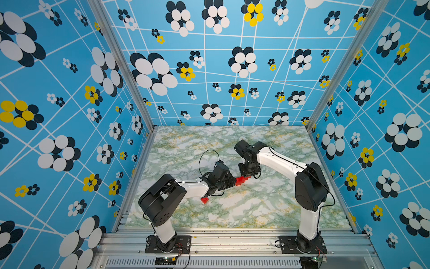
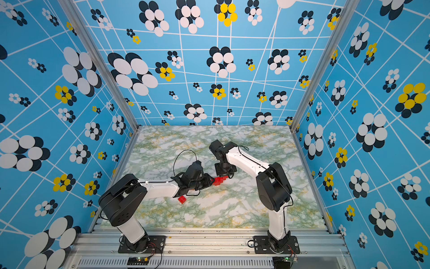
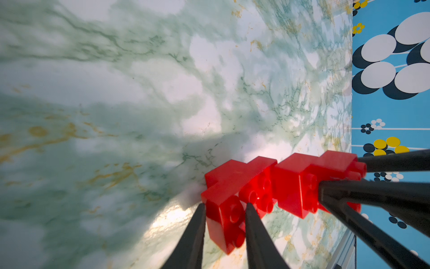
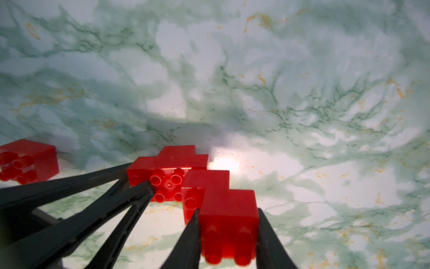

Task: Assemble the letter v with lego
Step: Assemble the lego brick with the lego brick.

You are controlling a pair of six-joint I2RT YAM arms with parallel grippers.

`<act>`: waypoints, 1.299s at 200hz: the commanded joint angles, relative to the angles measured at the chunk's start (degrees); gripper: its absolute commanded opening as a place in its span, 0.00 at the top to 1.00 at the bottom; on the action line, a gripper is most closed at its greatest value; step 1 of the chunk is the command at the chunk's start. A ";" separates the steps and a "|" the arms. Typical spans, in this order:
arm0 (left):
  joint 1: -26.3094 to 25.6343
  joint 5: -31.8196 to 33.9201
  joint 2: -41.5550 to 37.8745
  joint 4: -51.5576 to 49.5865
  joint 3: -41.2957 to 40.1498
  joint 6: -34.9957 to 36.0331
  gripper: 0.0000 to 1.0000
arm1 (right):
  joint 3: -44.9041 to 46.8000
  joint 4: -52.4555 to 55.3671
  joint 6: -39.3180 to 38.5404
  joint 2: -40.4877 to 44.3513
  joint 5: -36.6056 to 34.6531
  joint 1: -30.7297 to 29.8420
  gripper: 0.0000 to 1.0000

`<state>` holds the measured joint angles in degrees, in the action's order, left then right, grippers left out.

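Left wrist view: left fingers [image 3: 195, 233] are pinched close on the end brick of a stepped red lego cluster [image 3: 235, 184], one finger on each side face.
Right wrist view: right fingers [image 4: 267, 242] are clamped on the end brick of a second stepped cluster [image 4: 228, 209], with its studs pointing back toward the camera.
Meeting point: the two clusters touch end to end between the two pairs of fingers, making one staircase run. Whether they are clicked together cannot be told.
Height: held in the air above the tabletop [image 1: 256, 209].
Place: in both top views the red lego mass [image 1: 242, 180] [image 2: 220, 180] is over mid-tabletop, with the left arm to its left and the right arm to its far right.
Loose brick: one red loose brick [image 1: 204, 200] lies on the tabletop, nearer and to the left. It is apart from the clusters, just beside the left forearm.
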<state>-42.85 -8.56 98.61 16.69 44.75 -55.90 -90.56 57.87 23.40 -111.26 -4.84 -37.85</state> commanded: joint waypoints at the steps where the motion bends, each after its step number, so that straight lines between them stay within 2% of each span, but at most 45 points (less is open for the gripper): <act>1: -0.45 0.91 1.69 -2.43 0.07 0.43 0.69 | 2.47 1.40 1.23 -0.45 -0.55 -0.72 0.71; 43: -0.51 1.09 1.50 -2.58 -0.02 0.44 0.70 | 3.57 0.28 2.03 -0.51 0.50 -1.09 0.71; 116: -0.55 1.06 1.72 -2.36 -0.03 0.18 0.70 | 3.52 0.88 2.71 -1.39 -2.41 -1.76 0.70; 140: -0.48 1.09 1.76 -2.45 -0.02 0.31 0.70 | 3.16 0.37 2.72 -0.52 -1.45 -1.88 0.64; 167: -0.57 1.24 1.43 -3.19 0.30 0.78 0.70 | 2.03 -0.03 2.38 1.02 0.19 -1.79 0.49; 186: -0.56 1.30 1.35 -3.23 0.34 0.83 0.70 | 1.63 -0.37 2.28 1.96 1.12 -1.54 0.43; 217: -0.52 1.31 1.24 -3.45 0.38 0.97 0.70 | 2.68 -1.69 2.45 3.77 3.11 -0.25 0.39; 260: -0.55 1.35 1.15 -3.68 0.51 1.14 0.70 | 8.00 -7.28 3.41 11.64 8.80 4.46 0.36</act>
<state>-42.89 -8.19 98.61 16.69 44.75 -55.88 -85.19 53.95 25.80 -105.54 -0.23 -36.18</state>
